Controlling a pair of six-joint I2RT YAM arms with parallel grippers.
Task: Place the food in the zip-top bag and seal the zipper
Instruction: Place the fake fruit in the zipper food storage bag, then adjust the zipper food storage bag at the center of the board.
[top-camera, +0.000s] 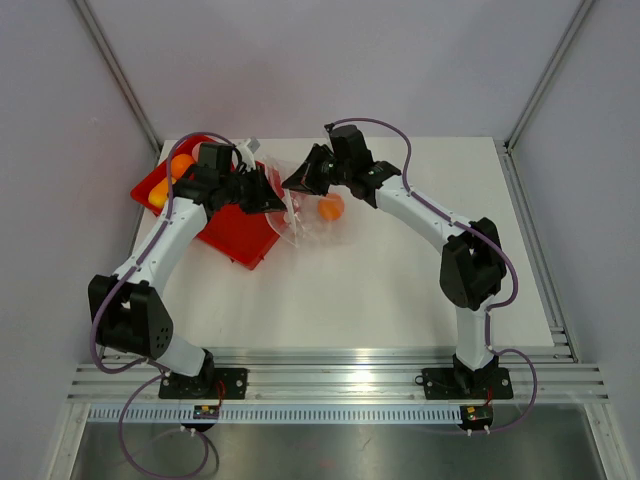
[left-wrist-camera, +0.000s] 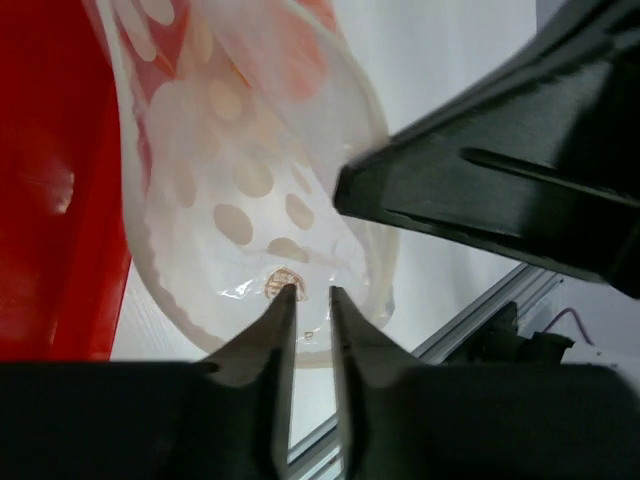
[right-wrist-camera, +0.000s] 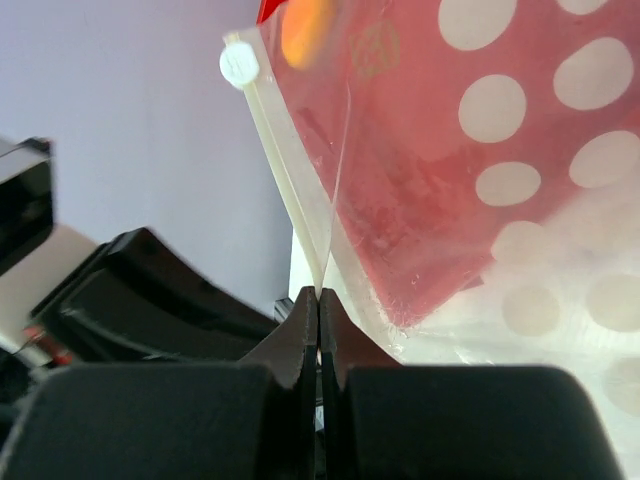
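The zip-top bag (top-camera: 303, 215) hangs between my two grippers by the red tray's right edge, its mouth spread into a loop in the left wrist view (left-wrist-camera: 240, 180). One orange ball (top-camera: 331, 207) shows inside or behind it. My right gripper (top-camera: 293, 182) is shut on the bag's zipper strip (right-wrist-camera: 290, 190), the fingertips (right-wrist-camera: 318, 295) pinched together. My left gripper (top-camera: 274, 197) has its tips (left-wrist-camera: 310, 292) at the bag's lower rim with a narrow gap and nothing seen between them. Two orange fruits (top-camera: 181, 166) lie in the tray; the other food is hidden.
The red tray (top-camera: 235, 240) sits at the back left, under the left arm, and fills the left of the left wrist view (left-wrist-camera: 50, 200). The right gripper's black finger (left-wrist-camera: 480, 190) is close to the left fingers. Aluminium rails (top-camera: 340, 380) run along the near edge.
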